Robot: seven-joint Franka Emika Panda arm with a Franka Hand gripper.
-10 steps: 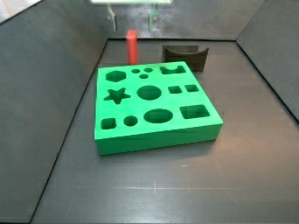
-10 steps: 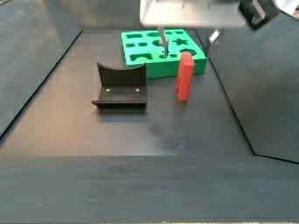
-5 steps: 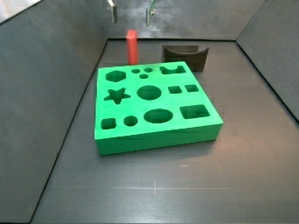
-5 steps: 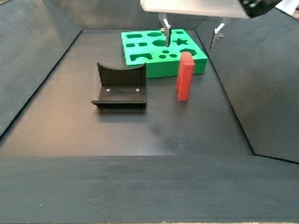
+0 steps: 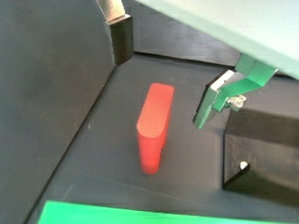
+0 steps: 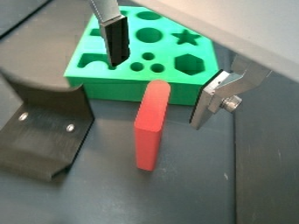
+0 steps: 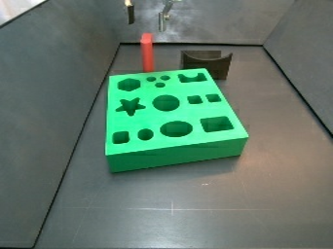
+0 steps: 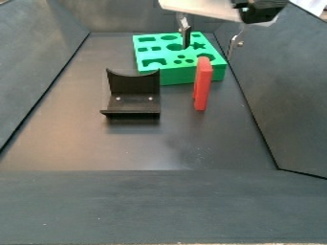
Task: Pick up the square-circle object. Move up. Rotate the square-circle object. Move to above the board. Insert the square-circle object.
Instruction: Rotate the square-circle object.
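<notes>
Dark grey floor, walled in, with my gripper (image 8: 209, 33) hanging above the red peg.

Upright on the floor stands the square-circle object (image 6: 149, 123), just beside the board's (image 7: 172, 142) far edge and near the fixture (image 8: 130, 94). Both fingers (image 6: 114, 39) are spread wide either side above it, holding nothing.

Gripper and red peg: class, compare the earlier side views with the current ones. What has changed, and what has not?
The gripper has risen slightly above the upright square-circle object, fingers open, one on each side above it; nothing is gripped yet. The square-circle object, the board and the fixture have stayed where they were.
</notes>
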